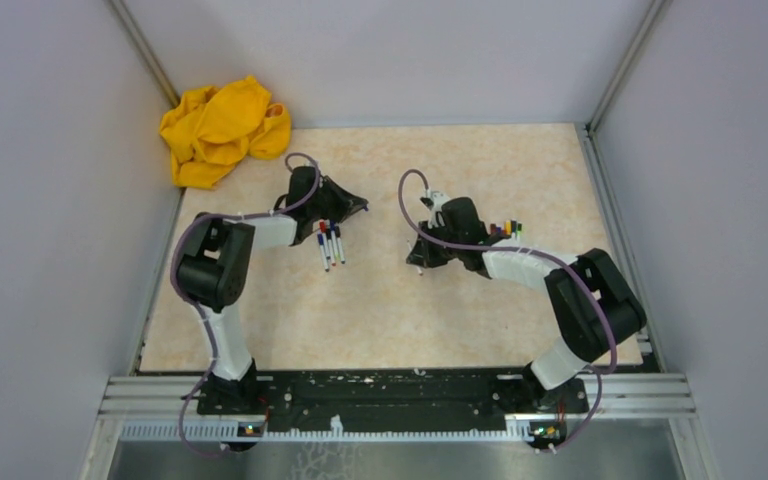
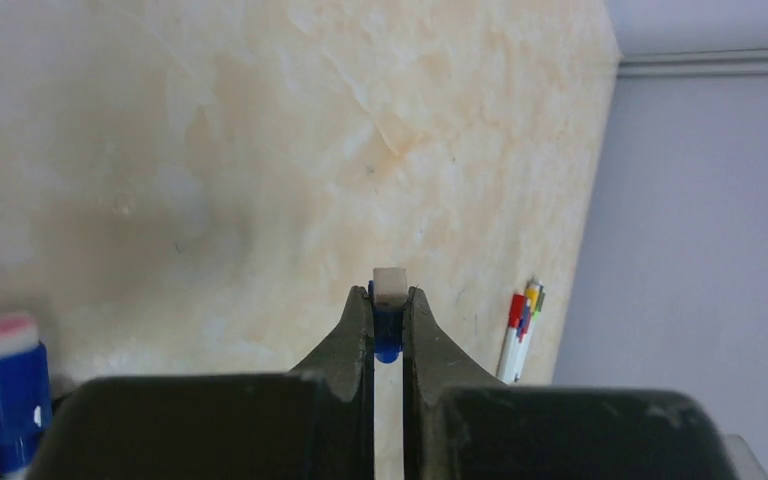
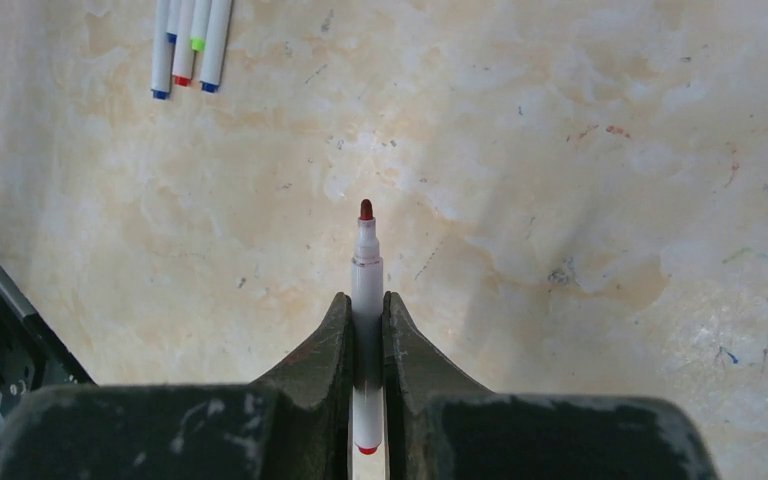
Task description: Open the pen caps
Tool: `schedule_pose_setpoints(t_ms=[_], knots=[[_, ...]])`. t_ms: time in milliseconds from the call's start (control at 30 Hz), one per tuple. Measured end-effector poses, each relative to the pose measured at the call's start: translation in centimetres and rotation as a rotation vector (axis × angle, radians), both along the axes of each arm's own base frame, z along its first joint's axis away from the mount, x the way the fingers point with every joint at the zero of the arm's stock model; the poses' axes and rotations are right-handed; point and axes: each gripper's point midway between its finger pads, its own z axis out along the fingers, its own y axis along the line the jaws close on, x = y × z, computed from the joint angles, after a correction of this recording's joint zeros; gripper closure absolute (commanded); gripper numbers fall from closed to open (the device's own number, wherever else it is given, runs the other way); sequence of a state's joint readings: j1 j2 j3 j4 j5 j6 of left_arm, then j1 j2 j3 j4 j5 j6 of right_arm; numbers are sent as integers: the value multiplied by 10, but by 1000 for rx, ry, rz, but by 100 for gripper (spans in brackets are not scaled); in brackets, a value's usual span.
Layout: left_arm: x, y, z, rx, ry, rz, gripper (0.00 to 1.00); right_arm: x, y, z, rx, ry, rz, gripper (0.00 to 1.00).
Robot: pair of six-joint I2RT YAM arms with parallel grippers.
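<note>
Now, the step: the right claw (image 3: 367, 300) is pinched shut on a red pen (image 3: 365, 255); its red tip is bare, so I think this cap is already off
Left claw (image 2: 388, 300): pinched tight on a blue thing (image 2: 388, 345) with a whitish end; I cannot tell if it is a cap, a pen or both
Pen caps (image 1: 326, 229): coloured tops that look like caps sit on the pens (image 1: 332, 250) lying at 6 o'clock of the left claw; a small bunch (image 1: 508, 230) lies at 3 o'clock of the right claw
Next move: I think the red pen gets put down softly, and the left claw lets go of the blue thing
Table (image 1: 410, 320): pale, marbled, with little ink marks
Room: grey walls (image 1: 380, 60) all round; a yellow cloth (image 1: 222, 128) sits in the 11 o'clock corner
</note>
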State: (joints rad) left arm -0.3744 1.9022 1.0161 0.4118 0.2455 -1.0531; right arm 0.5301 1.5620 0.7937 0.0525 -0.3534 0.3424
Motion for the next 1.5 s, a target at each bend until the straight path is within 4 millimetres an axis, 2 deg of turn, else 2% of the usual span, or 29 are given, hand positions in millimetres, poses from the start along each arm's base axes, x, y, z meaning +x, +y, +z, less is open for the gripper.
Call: schedule_pose_setpoints(t_ms=[33,100,200,300,433,567,667,767,967,1100,1200,1367,1500], knots=[[6,5,-4,11,6,9,100,1,-1,-1,-5,0,-8,100],[15,3,-8,39,10,-9,100,4,-4,-2,-19,-8,-27,100],[21,-16,-8,100,-20,-79,100,14,-10,-6,-66,-10,-76,100],[13,-34,-11,184,-45,-149,100,35,-12,-6,-119,-14,-134,100],[5,-46,-22,319,-39,-196,100,71,-13,0,-185,-46,-214,100],[6,-38,-33,459,-20,-184,96,99,-14,-5,-250,-57,-277,100],[10,-25,-42,568,3,-162,90,112,-16,-23,-310,-30,-306,100],[12,-13,-52,657,20,-146,82,112,-20,-38,-347,-1,-317,100],[11,-1,-55,755,24,-137,70,125,-23,-40,-386,-6,-355,100],[9,-1,-54,788,26,-147,62,126,-26,-41,-402,-4,-369,86],[7,-2,-55,797,22,-151,60,127,-27,-40,-404,-4,-377,77],[6,-4,-54,800,20,-152,58,127,-26,-40,-402,-4,-382,70],[6,-4,-54,799,19,-152,56,128,-26,-40,-400,-6,-383,69]])
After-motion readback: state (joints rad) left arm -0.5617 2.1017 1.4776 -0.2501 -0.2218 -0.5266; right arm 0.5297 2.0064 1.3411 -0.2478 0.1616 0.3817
